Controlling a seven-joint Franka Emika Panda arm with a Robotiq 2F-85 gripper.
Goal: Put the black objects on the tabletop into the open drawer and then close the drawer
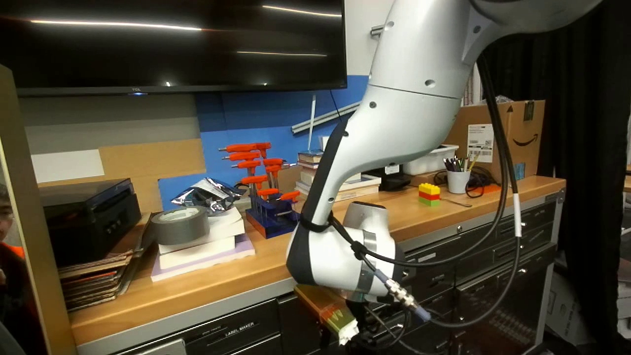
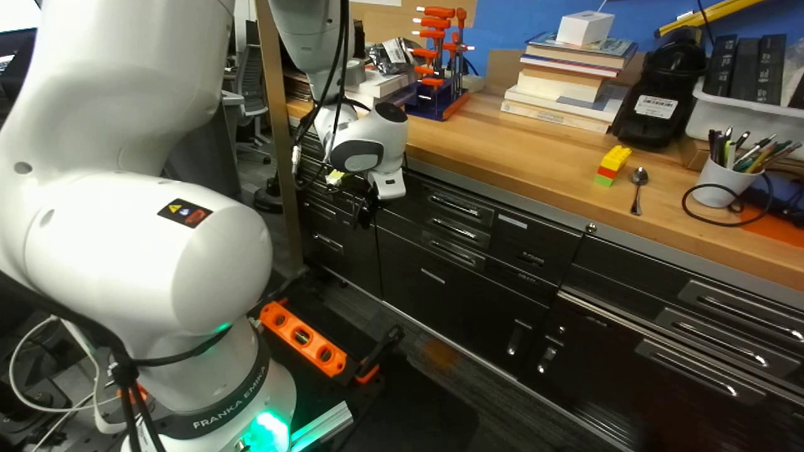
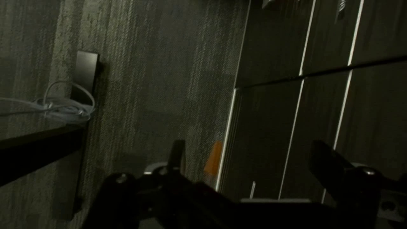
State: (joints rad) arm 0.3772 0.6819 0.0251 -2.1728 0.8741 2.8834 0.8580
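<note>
In the wrist view the tool [image 3: 248,147] has its two fingers [image 3: 323,165] spread wide apart and holds nothing. In an exterior view it hangs below the front edge of the tabletop [image 2: 521,157], before a bank of drawers [image 2: 534,245]; whether it touches them I cannot tell. The drawers nearest it look closed, but where the small black objects lie I cannot tell. On the tabletop a black case [image 2: 666,81] stands between a stack of books [image 2: 560,86] and a white bin [image 2: 747,120], and toy bricks [image 2: 612,164] sit just beside a spoon [image 2: 639,178].
</note>
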